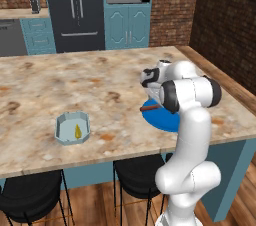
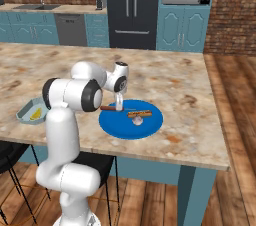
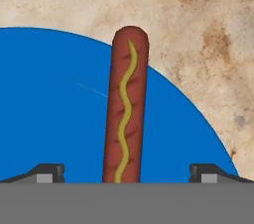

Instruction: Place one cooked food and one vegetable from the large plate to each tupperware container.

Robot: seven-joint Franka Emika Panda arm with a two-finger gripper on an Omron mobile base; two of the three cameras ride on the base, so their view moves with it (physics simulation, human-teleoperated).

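The tool hangs over the left edge of the blue plate, fingers spread wide apart and empty; in the hand view the two tips stand on either side of the sausage, which lies between them on the plate with a yellow squiggle along it. The hot dog and the garlic bulb rest nearer the plate's middle. On the worktop, well to the left, the octagonal container already holds the corn piece. Step in hand, by judgement: picking up the sausage. Next it calls for lowering straight, closing across the sausage, lifting, then carrying it to a container.
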